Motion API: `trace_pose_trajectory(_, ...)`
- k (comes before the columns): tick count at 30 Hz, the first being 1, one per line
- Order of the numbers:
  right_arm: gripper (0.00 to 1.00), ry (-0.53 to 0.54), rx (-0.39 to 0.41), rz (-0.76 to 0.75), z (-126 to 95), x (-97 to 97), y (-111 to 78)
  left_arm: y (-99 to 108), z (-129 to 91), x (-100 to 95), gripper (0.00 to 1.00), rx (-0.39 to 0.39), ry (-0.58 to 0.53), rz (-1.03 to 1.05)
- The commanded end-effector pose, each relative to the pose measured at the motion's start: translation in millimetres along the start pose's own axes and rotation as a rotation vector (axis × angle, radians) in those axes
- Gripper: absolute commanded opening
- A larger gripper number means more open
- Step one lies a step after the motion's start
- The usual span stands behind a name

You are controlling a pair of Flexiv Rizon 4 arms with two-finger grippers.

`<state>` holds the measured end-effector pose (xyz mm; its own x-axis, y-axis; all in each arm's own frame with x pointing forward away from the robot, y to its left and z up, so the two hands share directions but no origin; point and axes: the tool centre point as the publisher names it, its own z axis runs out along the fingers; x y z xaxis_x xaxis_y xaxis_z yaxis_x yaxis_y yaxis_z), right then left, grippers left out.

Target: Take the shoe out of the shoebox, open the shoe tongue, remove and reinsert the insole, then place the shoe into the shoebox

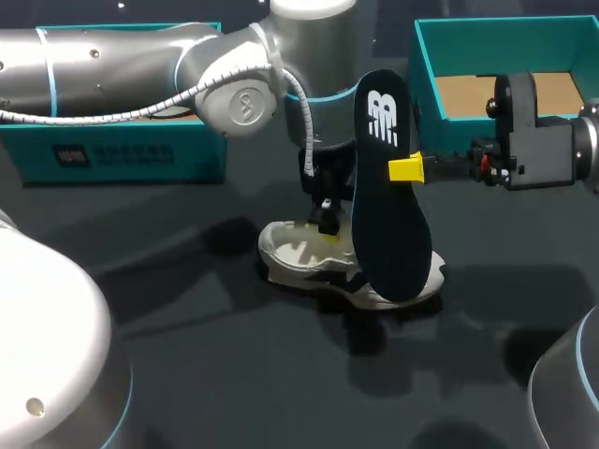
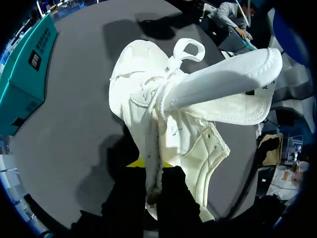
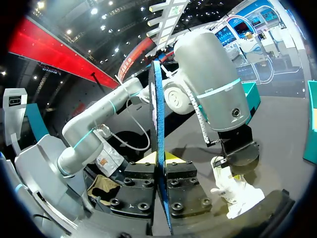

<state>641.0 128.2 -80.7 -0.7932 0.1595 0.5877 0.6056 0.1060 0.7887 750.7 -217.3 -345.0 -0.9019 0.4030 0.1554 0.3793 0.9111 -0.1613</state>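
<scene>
Now: insole [image 1: 388, 206] stands almost on end just above the shoe [image 1: 299, 253], lower end over its toe half, pinched at mid-length by the right hand [image 1: 402, 169], which is closed on both faces. Shoe sits sole-down on the tabletop [image 1: 187, 327], mouth up, tongue lifted clear; left hand [image 2: 151, 168] clamps its collar wall. Shoebox [image 1: 426, 70] stands well beyond the shoe's toe end, brown floor showing.

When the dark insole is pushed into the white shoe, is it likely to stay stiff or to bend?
The insole stands upright and straight, gripped only near its middle by the right tool, so it seems fairly stiff and light. Edge-on it looks thin, so it will probably flex when pressed into the shoe.
</scene>
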Motion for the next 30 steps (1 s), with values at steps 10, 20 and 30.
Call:
trace_pose_trajectory(10,0.0,-0.002,0.0,0.001,2,-0.1,-0.2,-1,-10,-4.2,0.0,-0.01,0.022,0.023)
trace_pose_trajectory(20,0.0,-0.002,0.0,0.001,2,-0.1,-0.2,1,-48,0.8,0.0,-0.14,-0.054,0.598)
trace_pose_trajectory(30,0.0,-0.002,0.0,0.001,2,-0.1,-0.2,1,-40,-1.2,0.0,-0.123,-0.052,0.727)
